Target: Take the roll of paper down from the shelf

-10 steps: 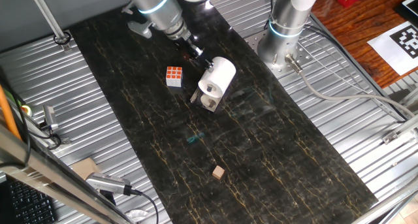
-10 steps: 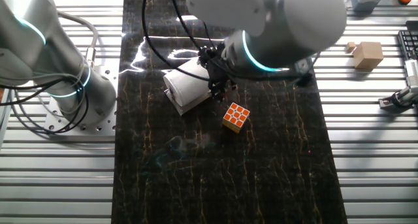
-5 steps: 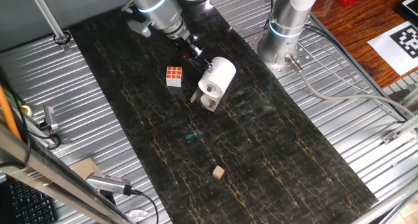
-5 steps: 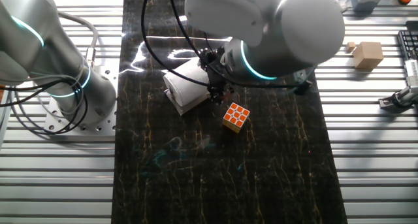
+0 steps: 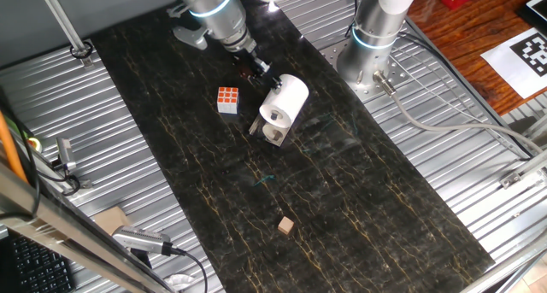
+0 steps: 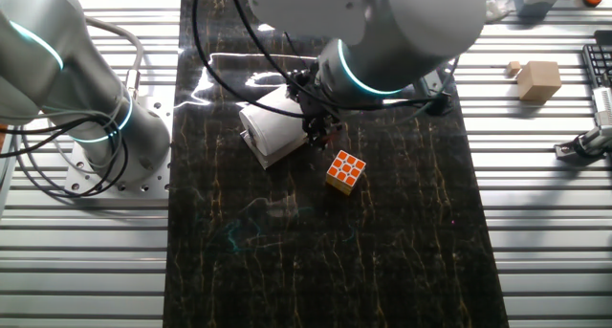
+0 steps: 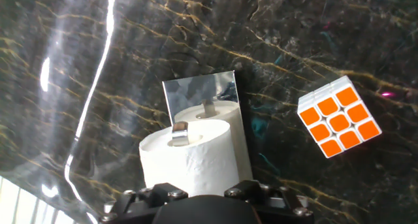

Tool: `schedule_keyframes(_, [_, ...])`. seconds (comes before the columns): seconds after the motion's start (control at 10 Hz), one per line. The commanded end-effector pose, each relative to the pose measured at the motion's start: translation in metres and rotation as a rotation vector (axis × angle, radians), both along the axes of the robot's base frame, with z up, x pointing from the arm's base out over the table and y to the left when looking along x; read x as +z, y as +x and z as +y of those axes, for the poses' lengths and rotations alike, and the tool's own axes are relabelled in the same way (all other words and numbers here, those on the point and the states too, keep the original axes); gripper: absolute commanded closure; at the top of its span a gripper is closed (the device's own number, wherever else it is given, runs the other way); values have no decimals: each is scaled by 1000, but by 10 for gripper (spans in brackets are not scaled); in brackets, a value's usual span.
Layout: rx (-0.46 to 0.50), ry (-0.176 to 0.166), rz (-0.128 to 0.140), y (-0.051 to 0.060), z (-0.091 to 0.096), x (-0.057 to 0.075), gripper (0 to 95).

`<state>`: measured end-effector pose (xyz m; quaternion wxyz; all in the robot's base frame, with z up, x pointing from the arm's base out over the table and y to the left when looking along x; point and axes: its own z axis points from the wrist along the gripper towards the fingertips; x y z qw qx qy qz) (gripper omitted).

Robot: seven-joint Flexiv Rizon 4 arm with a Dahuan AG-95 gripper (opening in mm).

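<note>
The white roll of paper [image 5: 285, 100] lies on its side on the small shiny metal shelf [image 5: 272, 134], with its hollow end facing the front. It also shows in the other fixed view [image 6: 272, 127] and fills the lower middle of the hand view [image 7: 189, 157], with the shelf's mirror-like plate [image 7: 201, 92] behind it. My gripper [image 5: 259, 70] hangs just behind the roll's far end, close to it [image 6: 315, 127]. Its fingertips are hidden in the hand view, where only the dark gripper body shows at the bottom edge.
An orange-and-white puzzle cube [image 5: 227, 99] sits just left of the roll [image 7: 339, 117]. A tiny tan wooden block [image 5: 285, 226] lies nearer the front of the dark mat. A second arm's base [image 5: 369, 45] stands at the back right.
The arm above the roll has shifted slightly sideways. The gripper stays close to the roll's end. The roll, shelf and cube have not moved.
</note>
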<state>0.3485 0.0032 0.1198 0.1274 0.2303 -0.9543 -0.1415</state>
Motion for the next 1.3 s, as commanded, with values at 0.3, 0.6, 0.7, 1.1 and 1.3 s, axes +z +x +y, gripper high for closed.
schedule_keyframes(0.3, [19, 3, 21, 1, 0, -1, 190])
schedule_keyframes(0.6, [22, -3, 35, 1, 0, -1, 190])
schedule_keyframes(0.7, [23, -2, 36, 1, 0, -1, 190])
schedule_keyframes(1.1, [24, -6, 56, 1, 4, 0, 190])
schedule_keyframes(1.3, [26, -31, 63, 1, 19, -2, 190])
